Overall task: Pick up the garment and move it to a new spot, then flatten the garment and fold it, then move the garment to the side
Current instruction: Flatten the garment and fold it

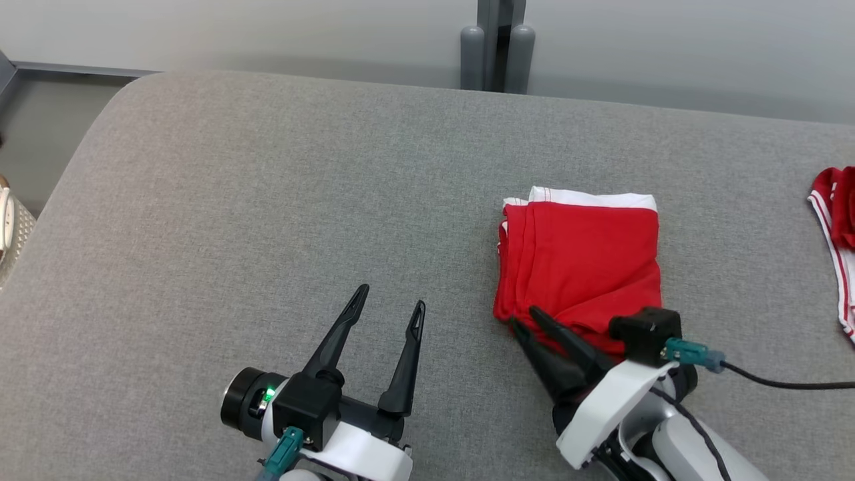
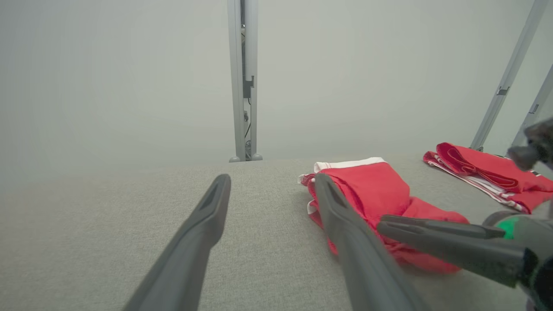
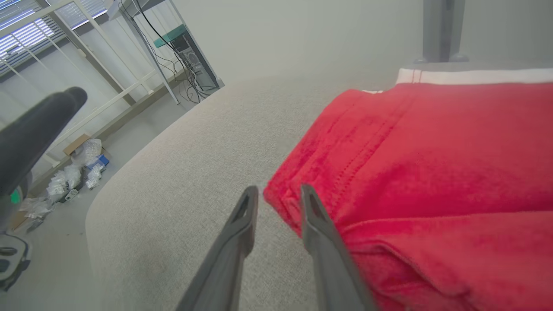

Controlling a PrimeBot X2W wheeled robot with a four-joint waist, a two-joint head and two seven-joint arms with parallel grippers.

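Over on the left, the left claw [image 1: 392, 296] hovers just above the bare grey padded counter [image 1: 267, 200], its two dark fingers spread wide apart with nothing between them, pointing toward the far edge. It sits well apart from the cloth. Moving right, the red garment [image 1: 581, 254] lies folded into a neat, roughly square stack on the counter, right of centre. A white band shows along its far edge, and the layered folds are visible down its left side. The right claw [image 1: 524, 315] is down at the stack's near-left corner, reaching in from the lower right, with its tips pointing up and to the left. Seen from that arm's own camera, its fingers [image 3: 322, 242] stand parted by a narrow gap rather than pressed together. The corner of the garment [image 3: 423, 164] pokes in between the tips, and the right-hand finger lies against the red edge. Grey counter shows through the gap lower down, so the cloth isn't pinched. A black cable [image 1: 788, 383] trails off from the wrist toward the right. At the far right edge of the counter lies a second red cloth [image 1: 835, 220] with white stripes, well apart from the folded stack.
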